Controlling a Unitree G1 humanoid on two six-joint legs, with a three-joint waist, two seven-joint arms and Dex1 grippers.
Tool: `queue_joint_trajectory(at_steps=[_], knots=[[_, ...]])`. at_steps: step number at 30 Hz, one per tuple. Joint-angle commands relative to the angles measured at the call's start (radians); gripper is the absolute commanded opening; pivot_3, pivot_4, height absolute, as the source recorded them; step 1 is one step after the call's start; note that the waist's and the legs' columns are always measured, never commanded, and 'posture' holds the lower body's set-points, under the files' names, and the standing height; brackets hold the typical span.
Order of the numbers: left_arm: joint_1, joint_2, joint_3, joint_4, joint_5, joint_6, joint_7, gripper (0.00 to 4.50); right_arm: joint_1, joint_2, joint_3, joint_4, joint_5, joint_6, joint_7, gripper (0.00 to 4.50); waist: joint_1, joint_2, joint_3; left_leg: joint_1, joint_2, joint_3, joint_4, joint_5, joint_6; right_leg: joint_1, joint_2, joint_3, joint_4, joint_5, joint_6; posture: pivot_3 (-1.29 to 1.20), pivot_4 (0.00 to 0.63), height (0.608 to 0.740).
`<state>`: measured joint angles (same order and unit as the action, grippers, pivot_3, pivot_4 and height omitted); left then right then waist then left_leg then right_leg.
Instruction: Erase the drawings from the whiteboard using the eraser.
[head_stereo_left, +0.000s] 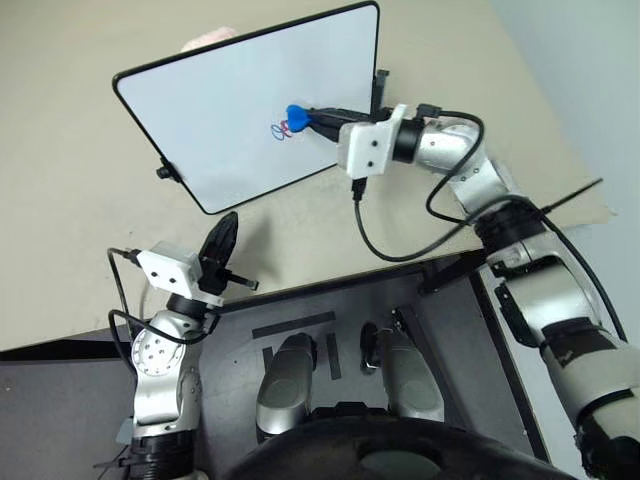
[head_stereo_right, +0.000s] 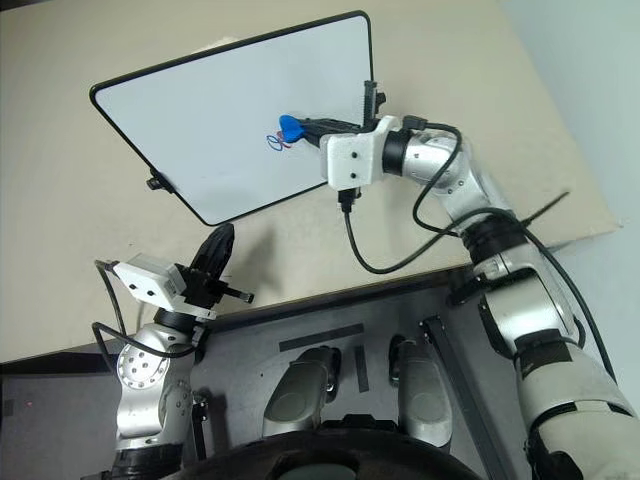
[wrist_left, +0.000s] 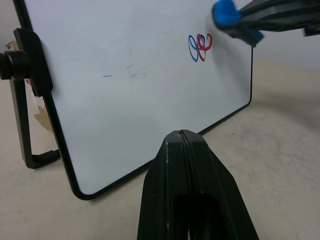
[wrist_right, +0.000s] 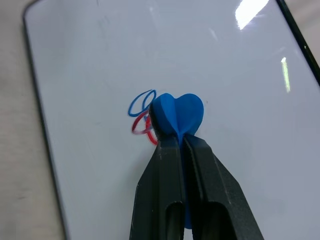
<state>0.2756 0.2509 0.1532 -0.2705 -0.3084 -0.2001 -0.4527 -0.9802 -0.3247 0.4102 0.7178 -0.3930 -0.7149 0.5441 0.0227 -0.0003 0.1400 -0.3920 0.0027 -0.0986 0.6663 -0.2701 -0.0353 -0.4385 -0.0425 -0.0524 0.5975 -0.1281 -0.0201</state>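
The whiteboard stands tilted on the beige table, black-framed. Near its middle sit the drawings, small blue and red loops, also seen as the drawings and the drawings. My right gripper is shut on the blue eraser, holding it in front of the board right beside the loops; the eraser partly covers them in the right wrist view. My left gripper is shut and empty, hovering in front of the board's lower edge, its fingers pressed together.
A black stand bracket with a knob props the board at one side. Faint grey smudges mark the board's surface. The table's front edge runs beneath my arms, with bare beige tabletop around the board.
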Motion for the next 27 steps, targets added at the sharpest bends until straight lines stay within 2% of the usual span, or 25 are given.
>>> queue_joint_trajectory(at_steps=[1, 6, 10, 20, 27], knots=[[0.004, -0.007, 0.005, -0.014, 0.01, -0.032, 0.007, 0.0, -0.059, 0.018, 0.032, 0.127, -0.096, -0.101, -0.142, 0.02, 0.001, 0.0, 0.0, 0.0, 0.0, 0.0, 0.0, -0.001, 0.0, -0.001, 0.0, 0.0, 0.0, 0.0, 0.0, 0.0, 0.15, 0.74], [0.01, -0.011, 0.004, -0.016, 0.015, -0.039, 0.013, 0.0, -0.102, 0.054, 0.092, 0.281, -0.21, -0.132, -0.281, 0.02, -0.003, 0.0, 0.0, 0.002, 0.0, 0.001, 0.0, -0.002, -0.001, -0.001, -0.001, 0.0, 0.004, 0.0, -0.001, 0.0, 0.15, 0.74], [0.008, -0.013, 0.006, -0.018, 0.018, -0.04, 0.017, 0.0, -0.113, 0.077, 0.115, 0.345, -0.234, -0.159, -0.317, 0.02, -0.006, 0.0, 0.0, 0.004, 0.001, 0.002, 0.0, -0.002, -0.001, -0.001, -0.001, 0.0, 0.005, 0.002, -0.005, 0.0, 0.15, 0.74], [0.022, -0.012, 0.005, -0.031, 0.018, -0.043, 0.021, 0.0, -0.198, 0.062, 0.088, 0.351, -0.276, -0.155, -0.491, 0.02, -0.011, 0.003, 0.002, 0.003, 0.003, 0.002, 0.0, -0.002, -0.002, -0.002, 0.0, 0.0, 0.007, 0.003, -0.007, 0.0, 0.15, 0.74], [0.002, -0.008, 0.002, -0.016, 0.016, -0.039, 0.015, 0.0, -0.211, 0.081, 0.102, 0.337, -0.269, -0.192, -0.494, 0.02, -0.021, 0.004, 0.002, 0.003, 0.003, 0.002, 0.0, -0.002, -0.002, -0.002, 0.0, 0.0, 0.007, 0.003, -0.007, 0.0, 0.15, 0.74]])
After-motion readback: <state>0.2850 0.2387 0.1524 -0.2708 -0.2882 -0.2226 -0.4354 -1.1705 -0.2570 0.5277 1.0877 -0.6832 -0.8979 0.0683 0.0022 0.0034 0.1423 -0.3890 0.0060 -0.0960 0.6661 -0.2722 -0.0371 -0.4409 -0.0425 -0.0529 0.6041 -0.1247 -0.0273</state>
